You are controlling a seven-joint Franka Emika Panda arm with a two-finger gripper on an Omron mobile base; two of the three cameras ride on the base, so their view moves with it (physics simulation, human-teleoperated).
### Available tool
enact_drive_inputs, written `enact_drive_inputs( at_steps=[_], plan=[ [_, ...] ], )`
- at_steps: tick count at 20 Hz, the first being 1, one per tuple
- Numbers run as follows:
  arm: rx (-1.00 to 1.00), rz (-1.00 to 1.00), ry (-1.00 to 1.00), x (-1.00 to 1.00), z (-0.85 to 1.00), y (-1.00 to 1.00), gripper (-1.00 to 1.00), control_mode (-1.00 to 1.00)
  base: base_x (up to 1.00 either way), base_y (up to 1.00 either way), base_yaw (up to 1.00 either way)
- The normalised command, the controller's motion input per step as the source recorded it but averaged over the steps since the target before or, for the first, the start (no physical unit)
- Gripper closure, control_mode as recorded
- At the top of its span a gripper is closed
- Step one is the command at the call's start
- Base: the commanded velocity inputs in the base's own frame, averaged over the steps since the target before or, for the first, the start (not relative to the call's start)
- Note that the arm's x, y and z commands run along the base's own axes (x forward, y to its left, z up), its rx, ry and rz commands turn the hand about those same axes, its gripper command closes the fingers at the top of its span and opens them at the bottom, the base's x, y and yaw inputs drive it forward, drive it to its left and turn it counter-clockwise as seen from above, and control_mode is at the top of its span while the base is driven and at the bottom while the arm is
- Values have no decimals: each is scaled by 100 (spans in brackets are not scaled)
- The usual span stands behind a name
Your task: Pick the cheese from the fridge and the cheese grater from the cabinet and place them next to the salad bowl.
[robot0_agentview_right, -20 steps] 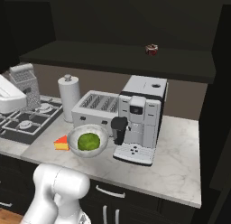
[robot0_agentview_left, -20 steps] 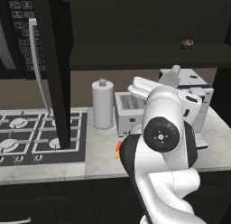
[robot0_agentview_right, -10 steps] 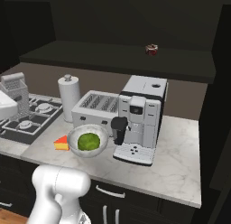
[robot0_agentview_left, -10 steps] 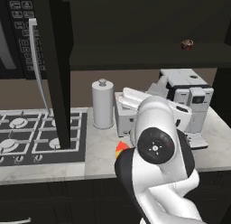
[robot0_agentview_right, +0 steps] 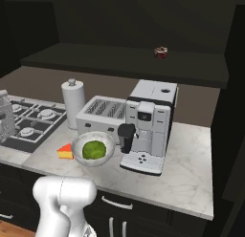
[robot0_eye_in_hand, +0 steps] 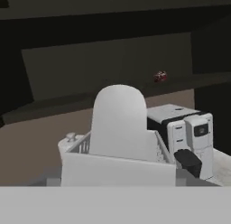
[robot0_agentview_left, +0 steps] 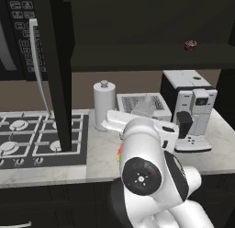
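The grey perforated cheese grater [robot0_agentview_right: 5, 120] hangs in the air at the left edge of the right base view, over the stove. In the hand view the cheese grater [robot0_eye_in_hand: 118, 142] sits right up close, its domed handle and dotted sides hiding the fingertips of my gripper [robot0_eye_in_hand: 118, 175], which is shut on it. The salad bowl [robot0_agentview_right: 94, 147] with its green ball stands on the counter before the toaster. The yellow-orange cheese [robot0_agentview_right: 64, 151] lies just left of the bowl, and a sliver of the cheese [robot0_agentview_left: 120, 151] peeks past my arm. The cabinet door [robot0_agentview_left: 57, 71] stands open. The fridge is out of view.
A white paper-towel roll [robot0_agentview_right: 72, 100], a silver toaster [robot0_agentview_right: 103, 115] and a coffee machine [robot0_agentview_right: 148, 128] line the back of the counter. The gas stove [robot0_agentview_left: 27, 137] lies left, below a microwave [robot0_agentview_left: 18, 34]. A tiny dark-red object [robot0_agentview_right: 161, 52] rests on the shelf.
My arm has swung from the coffee machine side toward the left, carrying the grater. In the right base view the grater has slid lower along the left edge. Bowl and cheese have stayed put.
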Motion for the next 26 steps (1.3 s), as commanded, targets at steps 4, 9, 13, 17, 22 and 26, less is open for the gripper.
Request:
enact_drive_inputs(
  at_steps=[4, 9, 13, 17, 22, 26],
  plan=[
    [0, 11, -13, 0, -100, -2, 100, -100, 0, 0, 0],
    [0, 9, -1, 9, -100, -12, 100, -100, 0, 0, 0],
    [0, 5, 0, 34, -100, -19, 100, -100, 0, 0, 0],
    [0, 0, 0, 59, -96, -24, 100, -100, 0, 0, 0],
    [0, 0, -1, 61, -75, -28, 100, -100, 0, 0, 0],
    [0, 0, -8, 65, -65, -5, 100, -100, 0, 0, 0]
  ],
)
